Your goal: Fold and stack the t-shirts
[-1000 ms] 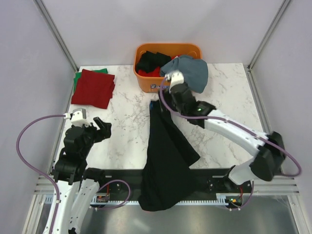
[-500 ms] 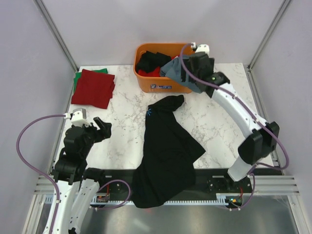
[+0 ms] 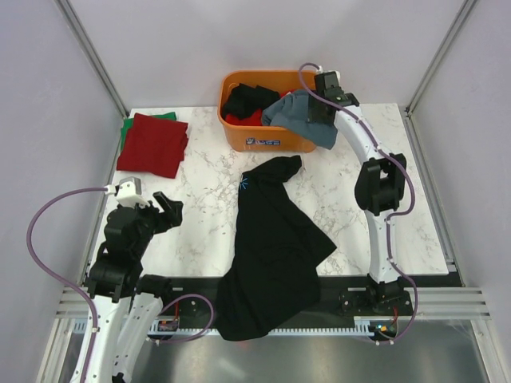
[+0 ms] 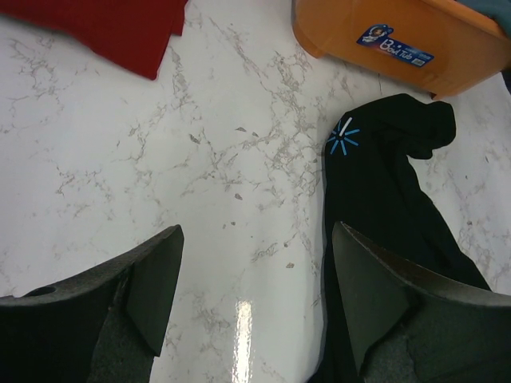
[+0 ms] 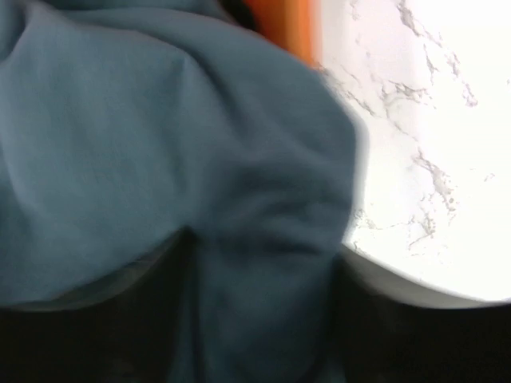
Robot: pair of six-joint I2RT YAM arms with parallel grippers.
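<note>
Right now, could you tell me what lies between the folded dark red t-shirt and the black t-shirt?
Only bare marble table; the top external view shows nothing else from the dark red t-shirt to the black t-shirt.

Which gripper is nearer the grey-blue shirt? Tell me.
Right. The right gripper is at the grey-blue shirt draped over the basket; the left gripper hovers far off, near-left.

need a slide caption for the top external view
Right hand over the grey-blue t-shirt on the orange basket; black t-shirt sprawls off the table edge; left hand open.
</note>
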